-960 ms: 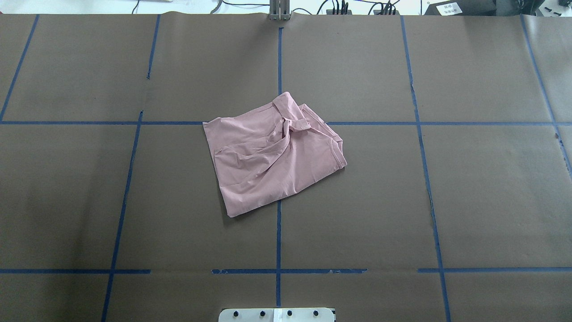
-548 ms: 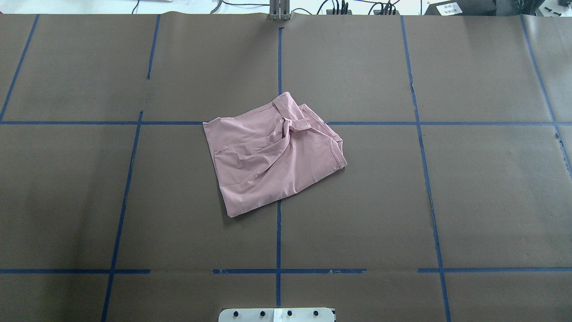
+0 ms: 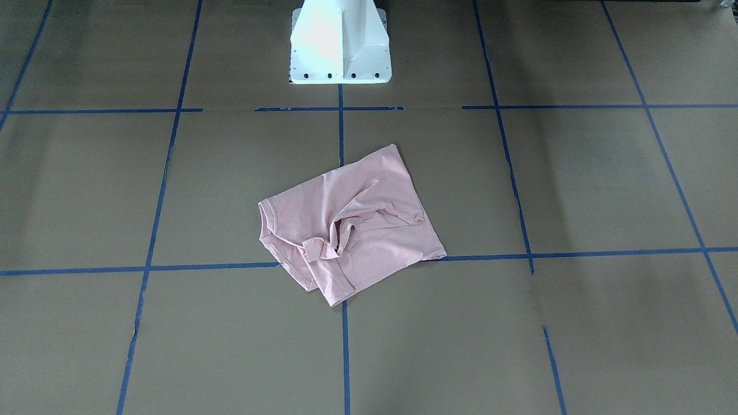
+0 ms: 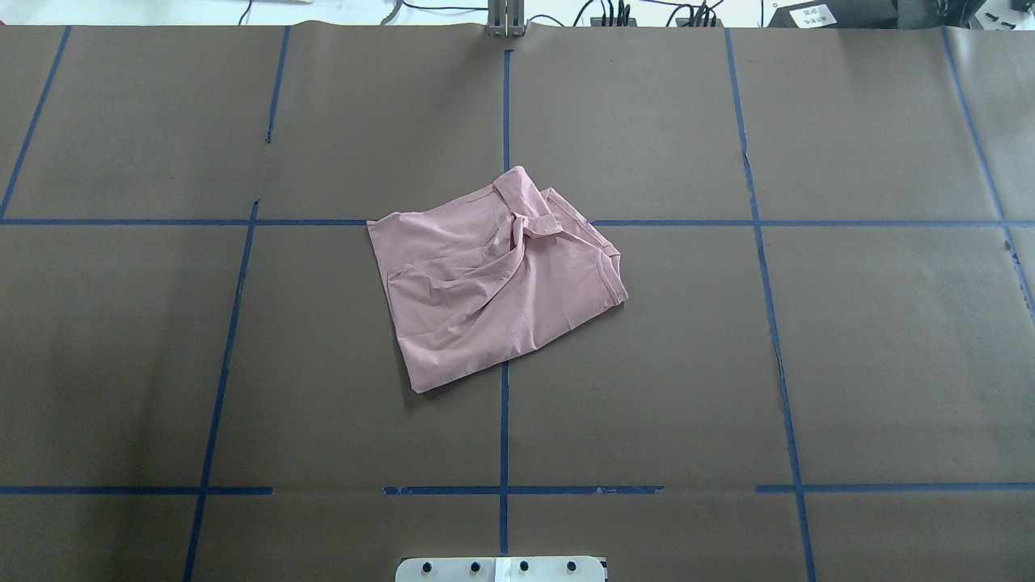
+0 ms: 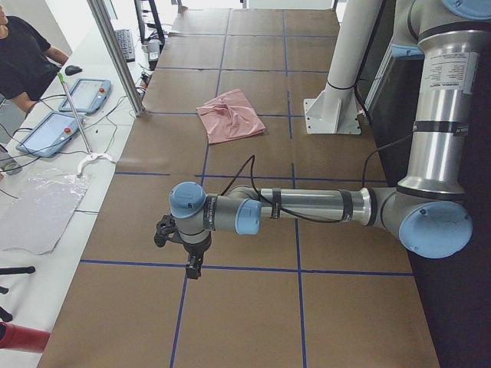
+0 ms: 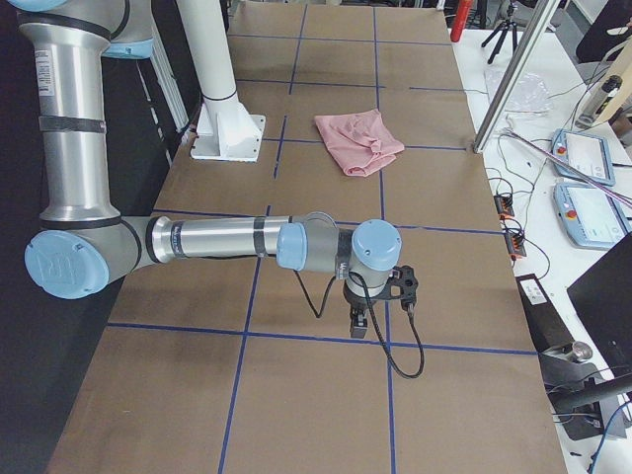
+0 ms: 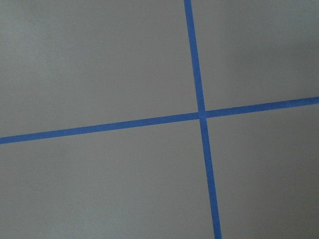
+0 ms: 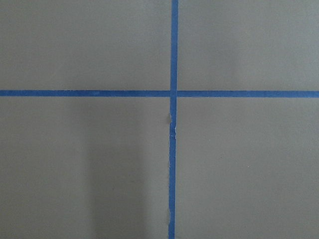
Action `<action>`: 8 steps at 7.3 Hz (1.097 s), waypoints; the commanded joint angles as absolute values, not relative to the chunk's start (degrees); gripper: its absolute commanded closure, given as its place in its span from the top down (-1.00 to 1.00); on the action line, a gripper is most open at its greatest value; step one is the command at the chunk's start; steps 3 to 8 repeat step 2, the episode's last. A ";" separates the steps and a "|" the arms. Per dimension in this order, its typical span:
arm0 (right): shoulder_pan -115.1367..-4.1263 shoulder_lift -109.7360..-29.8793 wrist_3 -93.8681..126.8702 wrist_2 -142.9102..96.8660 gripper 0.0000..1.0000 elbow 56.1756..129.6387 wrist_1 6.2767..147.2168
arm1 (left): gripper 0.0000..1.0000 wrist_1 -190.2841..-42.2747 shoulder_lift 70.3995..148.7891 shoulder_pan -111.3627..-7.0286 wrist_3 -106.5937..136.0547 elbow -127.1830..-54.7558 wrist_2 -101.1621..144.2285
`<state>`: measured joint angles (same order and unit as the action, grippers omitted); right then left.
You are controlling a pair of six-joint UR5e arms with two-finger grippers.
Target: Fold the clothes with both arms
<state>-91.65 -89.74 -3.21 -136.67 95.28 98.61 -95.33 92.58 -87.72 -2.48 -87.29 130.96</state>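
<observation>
Brown table [image 4: 808, 364], pink T-shirt [image 4: 493, 283] unmoved

My left arm [image 5: 307, 205] carried its upper link upright down to a bent elbow, then stretched the forearm out level, away from my base. At its far end my left pincer [image 5: 192, 267] pointed straight down toward the tabletop [image 5: 253, 314]. My right arm [image 6: 217, 240] held the mirrored pose: upright upper link, level forearm, right pincer [image 6: 359, 324] aimed downward. Whether either pincer's jaws stood apart or together, I could not tell.
</observation>
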 commanded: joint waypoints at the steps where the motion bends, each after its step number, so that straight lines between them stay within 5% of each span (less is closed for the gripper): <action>1: -91.76 -89.82 -3.16 -136.67 1.00 95.19 98.61 | 1.00 -95.36 92.64 -87.71 -2.55 -87.28 130.96; 8: -91.84 -89.82 -3.08 -136.67 1.00 95.19 98.61 | 1.00 -95.36 92.64 -87.71 -2.55 -87.28 130.96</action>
